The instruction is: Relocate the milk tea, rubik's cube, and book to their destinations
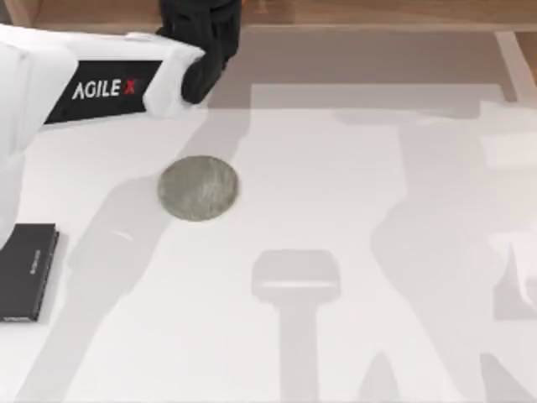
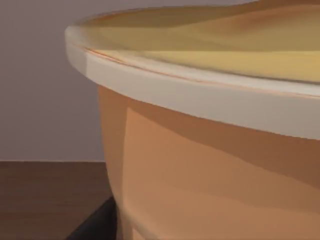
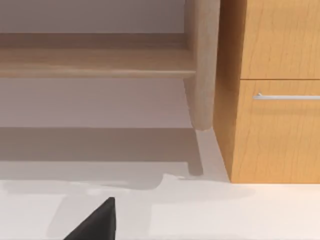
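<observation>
1. "AGILE X" stands in white capitals, the X with a red stroke, on a black panel of the white left arm [image 1: 109, 88] at the top view's upper left.
2. Small white lettering runs along the spine of the flat black book [image 1: 27, 273] at the counter's left edge; it is too small to read.

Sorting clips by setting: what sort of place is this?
Probably a rendered home or office room: a white table, a wooden cabinet with a metal drawer handle, and a wooden shelf beyond.
</observation>
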